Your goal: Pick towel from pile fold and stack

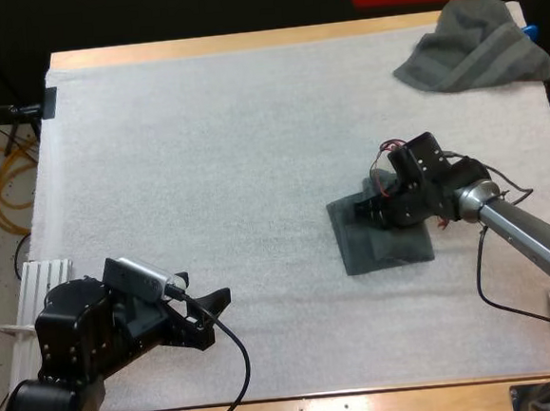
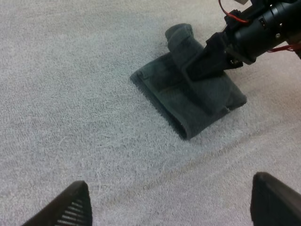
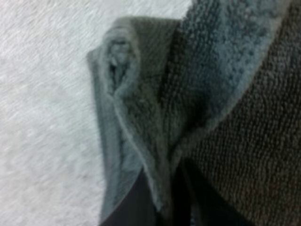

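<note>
A folded dark grey-green towel (image 1: 385,242) (image 2: 188,106) lies flat on the white mat, right of centre. My right gripper (image 1: 369,211) (image 2: 200,68) is down on its far part, and one corner of the towel bulges up beside the fingers. Close up, a raised fold of the towel (image 3: 141,117) is pinched between the two dark fingers of my right gripper (image 3: 162,190). A crumpled towel (image 1: 472,47) sits at the mat's far right corner. My left gripper (image 1: 211,306) (image 2: 171,202) hovers open near the front left, well short of the folded towel.
The white mat (image 1: 233,152) covers most of the wooden table. A white slotted rack (image 1: 41,281) stands at the left edge beside my left arm, and cables lie on the floor beyond it.
</note>
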